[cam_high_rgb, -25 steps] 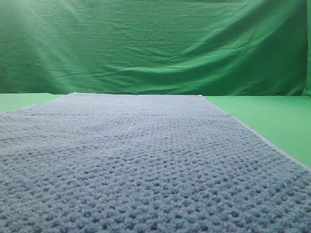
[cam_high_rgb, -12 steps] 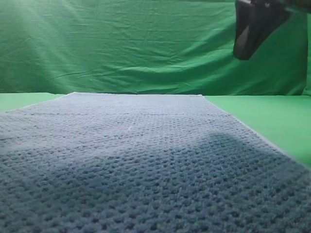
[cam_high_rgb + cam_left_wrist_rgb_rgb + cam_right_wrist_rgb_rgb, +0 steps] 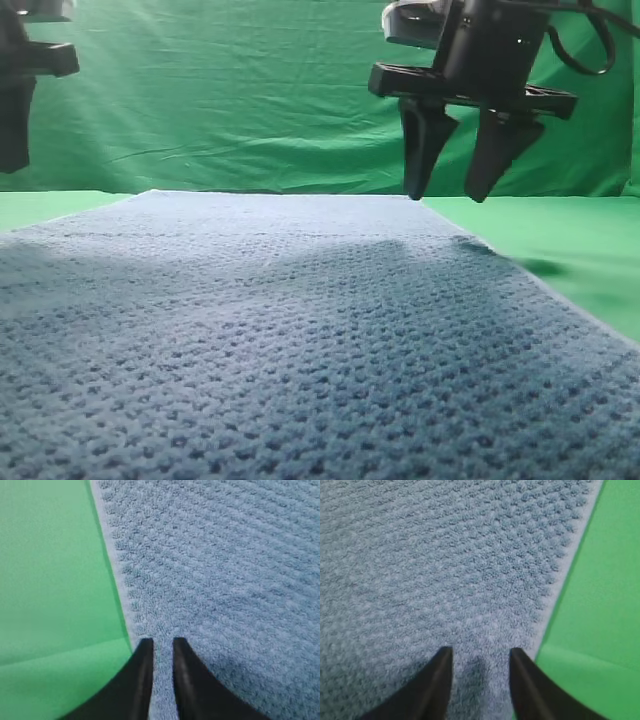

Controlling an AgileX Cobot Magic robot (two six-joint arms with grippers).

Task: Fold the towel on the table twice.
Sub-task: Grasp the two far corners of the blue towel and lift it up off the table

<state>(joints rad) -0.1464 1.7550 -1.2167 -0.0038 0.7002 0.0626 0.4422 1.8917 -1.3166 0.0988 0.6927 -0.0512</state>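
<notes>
The blue-grey waffle towel (image 3: 300,330) lies flat across the green table (image 3: 570,240). My right gripper (image 3: 445,196) hangs open just above the towel's far right part, nothing between its fingers. In the right wrist view that gripper (image 3: 481,651) hovers over the towel (image 3: 445,555) close to its pale right edge. Only part of my left gripper (image 3: 14,110) shows at the top left of the high view. From the left wrist camera, its fingers (image 3: 161,641) stand a narrow gap apart, empty, over the towel's (image 3: 225,570) left edge.
A wrinkled green fabric backdrop (image 3: 250,90) closes off the back. Bare green table runs along the towel's left side (image 3: 50,570) and right side (image 3: 600,605).
The right gripper has come down from the top right corner toward the towel, its fingers now apart. The left gripper has entered at the top left. Their shadows moved across the towel.
</notes>
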